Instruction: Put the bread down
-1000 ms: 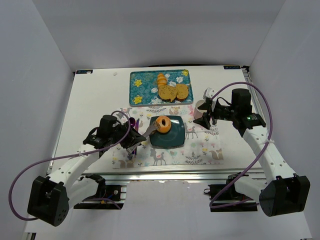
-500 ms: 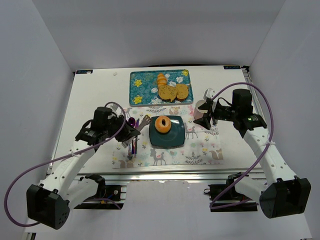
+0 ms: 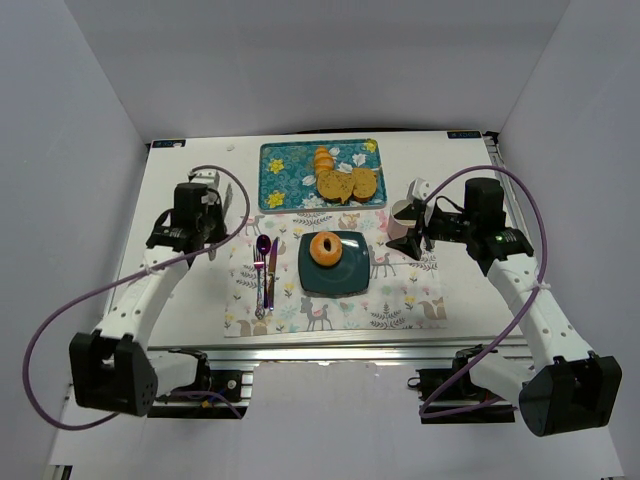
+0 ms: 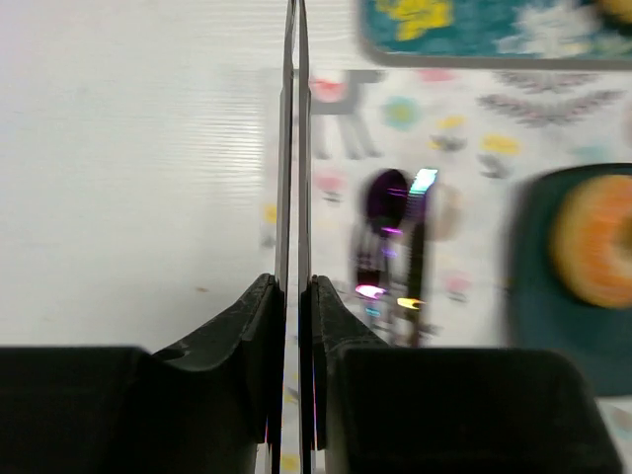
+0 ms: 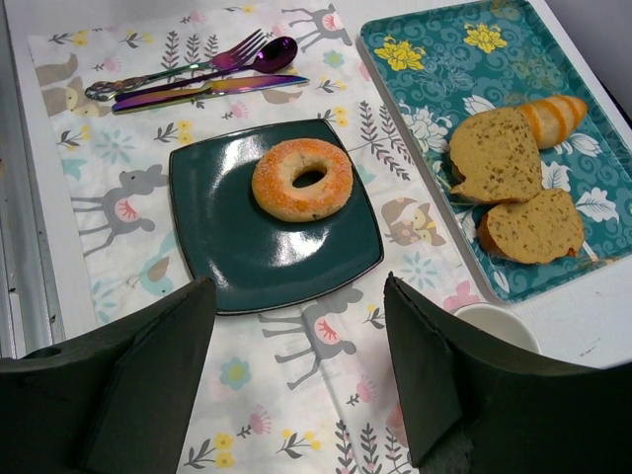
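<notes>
Two arms over white tabletop [image 3: 430, 160]. Left arm bent, wrist near left edge of mat [image 5: 109, 148]. Left claw [image 4: 294, 59]: black fingers closed on thin metal tongs. Right arm stretched forward, wrist turned inward. Right claw [image 5: 296, 296]: black fingers spread wide, empty. Bread [image 5: 336, 183]: golden-orange ring, grainy crust, centre hole. Lies flat on glossy dark-teal square plate [image 5: 247, 252], just ahead of right claw, untouched; ahead-right of left claw, well apart. Iridescent purple cutlery [image 4: 390, 247] between left claw and plate.
</notes>
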{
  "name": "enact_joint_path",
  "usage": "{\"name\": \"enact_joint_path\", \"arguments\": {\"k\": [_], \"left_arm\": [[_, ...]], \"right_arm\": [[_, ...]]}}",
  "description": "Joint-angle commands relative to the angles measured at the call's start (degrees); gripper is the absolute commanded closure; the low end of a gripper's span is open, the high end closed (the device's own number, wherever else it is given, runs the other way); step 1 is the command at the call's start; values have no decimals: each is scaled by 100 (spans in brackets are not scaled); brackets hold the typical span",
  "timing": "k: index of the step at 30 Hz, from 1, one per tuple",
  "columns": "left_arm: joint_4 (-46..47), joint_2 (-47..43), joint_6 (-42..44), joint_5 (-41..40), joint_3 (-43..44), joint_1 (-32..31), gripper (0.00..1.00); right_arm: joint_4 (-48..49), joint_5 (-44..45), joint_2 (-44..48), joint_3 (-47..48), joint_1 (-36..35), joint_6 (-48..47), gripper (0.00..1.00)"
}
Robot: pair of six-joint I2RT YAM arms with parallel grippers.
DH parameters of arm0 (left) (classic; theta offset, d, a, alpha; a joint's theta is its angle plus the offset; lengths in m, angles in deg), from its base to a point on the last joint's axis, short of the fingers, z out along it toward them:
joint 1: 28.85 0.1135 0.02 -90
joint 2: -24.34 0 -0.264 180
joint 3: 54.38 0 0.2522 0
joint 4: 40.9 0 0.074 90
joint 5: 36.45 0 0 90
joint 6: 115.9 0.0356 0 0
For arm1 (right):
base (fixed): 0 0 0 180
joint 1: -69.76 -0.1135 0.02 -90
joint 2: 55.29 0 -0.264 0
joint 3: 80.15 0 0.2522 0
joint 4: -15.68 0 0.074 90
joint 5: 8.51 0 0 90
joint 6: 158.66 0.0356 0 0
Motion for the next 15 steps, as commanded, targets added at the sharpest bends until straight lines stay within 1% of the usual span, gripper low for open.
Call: {"name": "enact_joint_path", "arguments": {"k": [1, 4, 5, 8, 9, 10, 11, 14, 15], "left_arm": [[896, 539, 1595, -391, -419, 691, 100], [1273, 962, 1850, -136, -551, 1071, 100], [1423, 1172, 1894, -109, -691, 1307, 100], [2011, 1420, 1921, 40, -990, 1485, 99], [2213, 1569, 1886, 102, -1052, 1511, 97], [2276, 1631, 1869, 198, -1096, 1537, 94], [2311, 1693, 1807, 234, -1140, 1590, 85], [2277, 1851, 1675, 261, -1184, 1678, 76], [2233, 1886, 1562, 217, -1211, 1704, 68]], "right_arm": [[-19, -219, -32, 166, 26, -238, 26], [43, -263, -76, 210, 17, -238, 26], [60, -263, -93, 210, 17, -238, 26], [131, -280, -164, 210, 0, -212, 26], [131, -272, -190, 219, 0, -212, 26], [131, -254, -234, 228, -18, -212, 26], [105, -237, -243, 228, -18, -264, 26], [87, -105, -313, 228, -53, -300, 25], [52, -52, -348, 245, -62, -291, 24]]}}
